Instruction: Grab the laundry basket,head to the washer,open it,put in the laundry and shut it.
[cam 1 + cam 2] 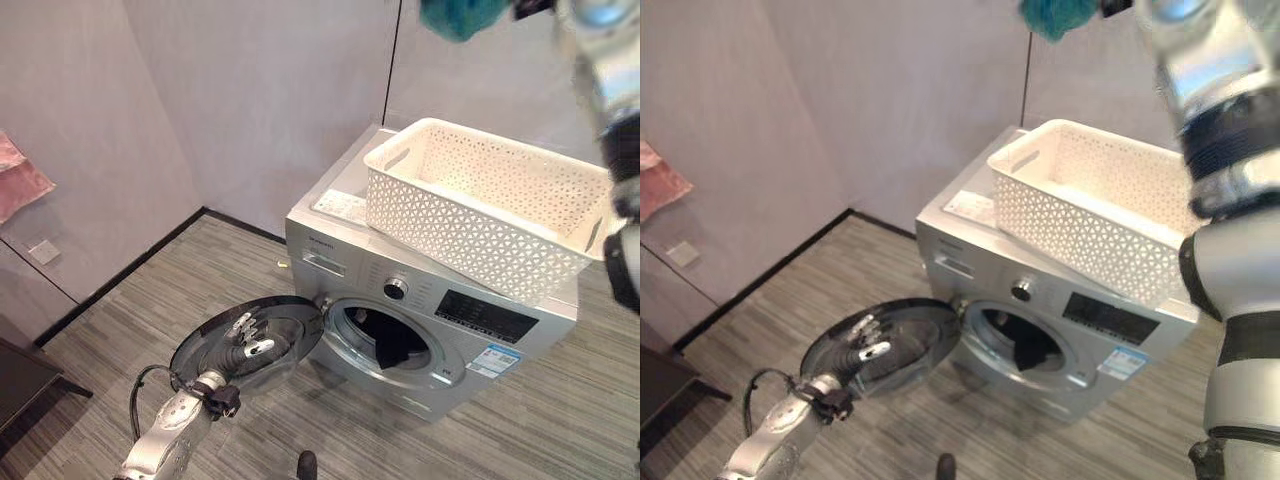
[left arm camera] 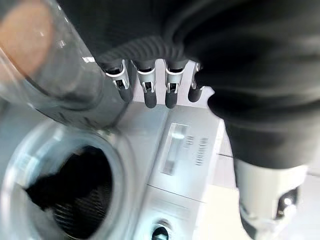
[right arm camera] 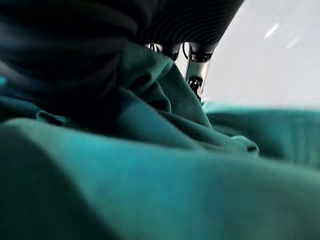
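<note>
The right hand is raised high, fingers bunched in soft teal cloth. The white lattice basket sits tilted on the silver washer's top, dark laundry in its drum; the left hand rests spread against the open round glass door

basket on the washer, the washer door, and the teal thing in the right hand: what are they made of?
Laundry basket: white, matte, looks like moulded plastic, given its lattice of cut-outs.
Washer door: glossy, see-through dark window, glass or clear plastic, in a dark ring.
Teal garment: soft cloth, folded and creased, bunched in the right hand.
</note>
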Controlling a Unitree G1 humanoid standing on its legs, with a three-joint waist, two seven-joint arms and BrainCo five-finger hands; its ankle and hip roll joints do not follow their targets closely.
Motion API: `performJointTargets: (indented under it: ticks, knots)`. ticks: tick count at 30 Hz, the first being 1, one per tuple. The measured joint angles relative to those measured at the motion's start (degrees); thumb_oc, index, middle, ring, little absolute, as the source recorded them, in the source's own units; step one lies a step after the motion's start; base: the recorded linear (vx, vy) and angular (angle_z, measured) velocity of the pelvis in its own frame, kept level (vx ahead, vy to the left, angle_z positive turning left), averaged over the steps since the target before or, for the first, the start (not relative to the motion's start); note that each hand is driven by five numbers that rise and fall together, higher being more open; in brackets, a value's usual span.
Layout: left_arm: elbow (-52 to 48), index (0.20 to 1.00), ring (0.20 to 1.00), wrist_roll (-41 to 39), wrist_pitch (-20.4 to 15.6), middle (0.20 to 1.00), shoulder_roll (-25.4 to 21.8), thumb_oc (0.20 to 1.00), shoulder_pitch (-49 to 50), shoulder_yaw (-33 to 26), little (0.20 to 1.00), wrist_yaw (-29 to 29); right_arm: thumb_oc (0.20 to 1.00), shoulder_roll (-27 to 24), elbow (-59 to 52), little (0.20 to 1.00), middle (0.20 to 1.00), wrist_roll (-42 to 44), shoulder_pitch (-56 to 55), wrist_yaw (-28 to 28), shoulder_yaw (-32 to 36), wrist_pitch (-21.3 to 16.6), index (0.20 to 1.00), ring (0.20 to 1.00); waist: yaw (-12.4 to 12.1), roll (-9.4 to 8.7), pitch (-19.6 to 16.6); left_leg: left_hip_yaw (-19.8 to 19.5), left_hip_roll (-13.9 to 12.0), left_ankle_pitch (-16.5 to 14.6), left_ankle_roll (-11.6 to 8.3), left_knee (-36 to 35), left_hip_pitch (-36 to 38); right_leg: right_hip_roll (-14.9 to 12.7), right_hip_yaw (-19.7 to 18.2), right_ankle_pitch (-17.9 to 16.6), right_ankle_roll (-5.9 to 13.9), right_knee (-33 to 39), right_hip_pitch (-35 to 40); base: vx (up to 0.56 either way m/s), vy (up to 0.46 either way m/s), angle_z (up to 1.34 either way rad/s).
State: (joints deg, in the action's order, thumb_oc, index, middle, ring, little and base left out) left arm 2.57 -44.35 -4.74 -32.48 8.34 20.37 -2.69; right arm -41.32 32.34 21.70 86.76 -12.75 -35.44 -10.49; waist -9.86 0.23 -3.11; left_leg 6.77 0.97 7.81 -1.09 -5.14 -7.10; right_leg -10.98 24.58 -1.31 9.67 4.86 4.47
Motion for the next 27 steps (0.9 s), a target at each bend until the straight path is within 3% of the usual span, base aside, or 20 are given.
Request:
performJointTargets:
  ticks: [2,4,5,7,9,13,15,17,18,19,20,21,22,23,27]
  knots:
    - [0.6,1.000,1.000,-0.2,0.0,1.000,0.1,1.000,0.9,0.1,1.000,0.0,0.200,4.4,-6.8,0.200,0.200,0.1,-7.0,-0.7,6.0,-0.7,0.200,0.200,0.0,-0.09,-0.1,0.0,-0.1,0.0,-0.03,0.0,0.0,0.0,-0.1,0.2,-0.14,-0.6,-0.2,-0.06,-0.006,0.01]
    - [2.8,1.000,1.000,0.0,0.1,1.000,0.2,1.000,1.9,0.2,1.000,0.2,0.200,7.3,-13.9,0.200,0.200,0.1,-14.1,-0.9,7.3,-0.9,0.200,0.200,0.1,-0.05,-0.1,0.1,-0.1,0.0,-0.04,0.0,0.0,-0.2,-0.2,0.4,-0.08,-1.2,-0.5,-0.04,-0.005,-0.04]
    - [6.2,1.000,1.000,0.5,0.2,1.000,1.8,1.000,4.2,-0.3,1.000,1.3,0.200,12.1,-21.1,0.200,0.200,0.1,-23.7,-0.7,9.0,-1.0,0.200,0.200,0.2,0.10,0.0,0.4,0.0,-0.1,0.06,-0.1,0.0,-0.6,-0.6,1.0,-0.09,-2.2,-1.3,-0.04,-0.020,-0.04]
    - [9.2,1.000,1.000,1.3,1.6,1.000,3.5,1.000,7.6,0.7,1.000,1.8,0.200,15.3,-26.6,0.200,0.200,0.1,-35.0,-0.4,9.3,-0.5,0.200,0.200,0.7,0.88,0.5,0.3,0.3,-0.1,0.11,0.0,-0.5,-1.0,-0.8,1.4,0.28,-3.1,-2.1,-0.08,-0.037,-0.01]
    - [12.7,1.000,1.000,3.0,2.0,1.000,5.2,1.000,9.4,0.5,1.000,2.4,0.200,20.4,-33.3,0.200,0.200,0.0,-47.4,0.2,13.8,-0.8,0.200,0.200,0.9,0.66,0.7,0.5,0.3,-0.2,0.15,-0.2,-1.1,-1.2,-1.3,1.9,0.10,-4.0,-3.5,-0.12,-0.051,-0.05]
    - [17.6,1.000,1.000,6.7,3.4,1.000,7.5,1.000,10.4,1.0,1.000,2.6,0.200,23.2,-35.2,0.200,0.200,-0.1,-61.0,1.8,12.9,0.8,0.200,0.200,1.2,1.37,5.9,0.8,-0.5,0.6,-0.76,0.0,-3.3,-0.5,-2.1,1.2,-0.28,-4.6,-6.0,-0.11,-0.044,-0.11]
    - [20.7,1.000,1.000,9.6,3.7,1.000,8.1,1.000,9.5,1.1,1.000,2.7,0.200,25.0,-32.6,0.200,0.200,0.0,-66.4,1.9,12.7,0.5,0.200,0.200,1.1,0.99,9.0,0.8,-1.2,1.3,-1.41,0.0,-4.5,0.2,-2.1,0.9,-0.87,-4.8,-7.5,-0.22,-0.026,-0.01]
    - [23.8,1.000,1.000,13.8,4.1,1.000,7.5,1.000,4.0,3.4,1.000,3.0,0.200,25.1,-23.6,0.200,0.200,0.9,-68.3,2.9,11.3,3.6,0.200,0.200,0.5,1.18,17.8,-0.3,-2.7,2.0,-1.37,3.5,-9.4,1.2,-1.3,1.3,-2.69,-7.8,-11.4,-0.20,0.052,0.11]
    - [23.5,1.000,1.000,15.9,2.8,1.000,8.3,1.000,1.5,3.2,1.000,3.6,0.200,26.0,-21.4,0.200,0.200,2.5,-67.7,3.0,11.3,3.0,0.200,0.200,-0.4,1.23,20.9,0.3,-3.2,1.2,-2.05,8.6,-14.0,0.0,-1.6,3.8,-2.82,-13.5,-16.7,-0.15,0.185,0.13]
    - [25.3,1.000,1.000,19.3,2.1,1.000,8.3,1.000,-4.7,3.6,1.000,3.8,0.200,30.0,-15.1,0.200,0.200,6.3,-68.6,3.5,12.2,-0.8,0.200,0.200,-0.1,3.83,30.7,-0.6,-3.3,-1.5,-1.61,16.5,-20.7,-2.3,-2.3,7.9,-4.17,-24.1,-23.9,-0.07,0.268,0.14]
    - [26.8,1.000,1.000,20.9,2.1,1.000,8.1,1.000,-6.0,3.1,1.000,4.2,0.200,31.5,-8.8,0.200,0.200,8.2,-70.0,3.5,11.4,-0.1,0.200,0.200,-0.2,4.85,33.3,-0.5,-2.6,-2.7,-0.21,18.9,-24.2,-3.7,-3.1,9.5,-4.07,-28.3,-27.8,-0.06,0.241,0.06]
    - [27.8,1.000,1.000,21.2,1.3,1.000,8.5,1.000,-5.0,1.0,1.000,4.9,0.200,34.3,-1.4,0.200,0.200,11.4,-71.2,3.3,10.8,0.5,0.200,0.200,-0.4,4.09,33.6,1.1,-2.3,-4.1,1.10,22.7,-28.9,-5.5,-5.0,10.8,-3.58,-33.5,-34.2,-0.04,0.200,-0.14]
    - [27.9,1.000,1.000,22.0,0.7,1.000,9.3,1.000,-4.3,-1.3,1.000,6.2,0.200,36.5,2.6,0.200,0.200,14.1,-71.1,2.8,11.8,0.4,0.200,0.200,-0.2,3.82,33.6,2.3,-2.1,-7.5,3.14,29.4,-34.0,-7.3,-7.0,13.1,-4.11,-39.7,-39.1,0.00,0.120,-0.14]
    - [27.8,1.000,1.000,22.0,1.0,1.000,9.3,1.000,-4.3,-0.8,1.000,6.8,0.200,36.7,4.3,0.200,0.200,16.0,-70.4,2.5,11.6,1.2,0.200,0.200,0.3,4.73,33.6,2.2,-2.0,-8.9,3.57,32.9,-36.9,-7.8,-7.0,13.9,-3.95,-42.1,-41.2,0.00,0.112,-0.07]
    - [28.1,1.000,1.000,21.8,-0.2,1.000,8.2,1.000,-5.0,1.1,1.000,9.0,0.200,36.8,6.9,0.200,0.200,18.6,-59.1,-0.6,17.1,0.5,0.200,0.200,-0.6,4.60,33.6,2.3,-2.3,-10.9,4.25,36.7,-38.3,-8.2,-7.8,14.0,-3.78,-43.5,-41.6,0.02,0.074,-0.03]
